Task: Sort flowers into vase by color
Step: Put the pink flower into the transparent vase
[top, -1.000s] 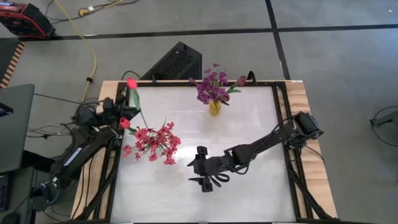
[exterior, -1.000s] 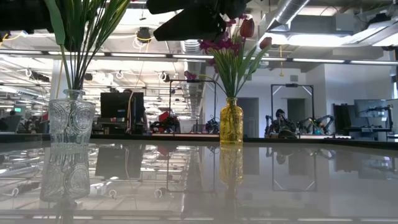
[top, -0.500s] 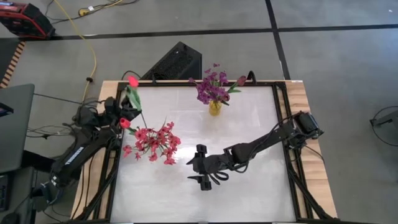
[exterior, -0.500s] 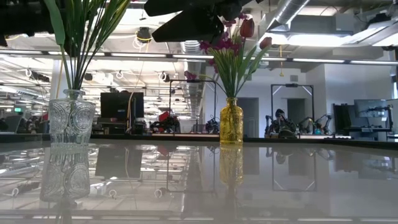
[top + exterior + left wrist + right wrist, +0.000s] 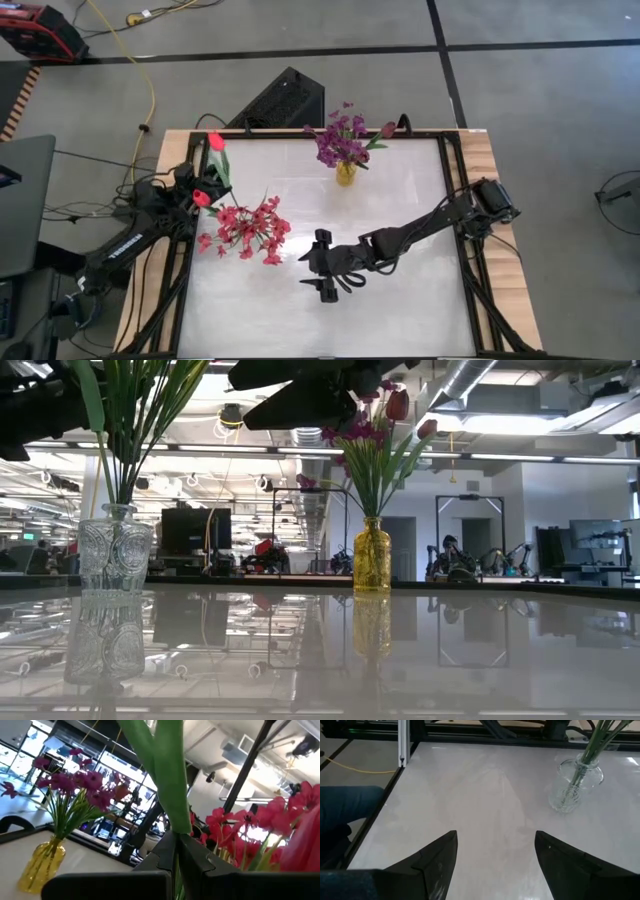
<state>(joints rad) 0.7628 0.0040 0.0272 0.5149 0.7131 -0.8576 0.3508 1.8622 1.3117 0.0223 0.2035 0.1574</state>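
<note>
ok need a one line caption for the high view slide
Left gripper holds a red tulip by the pink-red bouquet; right gripper open mid-table; purple flowers in yellow vase.

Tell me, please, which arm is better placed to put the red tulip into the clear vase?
Probably the left. Its gripper is already shut on the red tulip stem, beside the clear vase holding the pink-red flowers. The right gripper hangs open and empty over mid-table.

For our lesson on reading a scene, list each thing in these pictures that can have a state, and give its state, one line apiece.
Left gripper: shut on the red tulip's stem, at the table's left edge.
Red tulip: held up off the table.
Right gripper: fingers open, holding nothing, over mid-table.
Clear vase: upright, holding pink-red flowers.
Yellow vase: upright, holding purple flowers.
</note>
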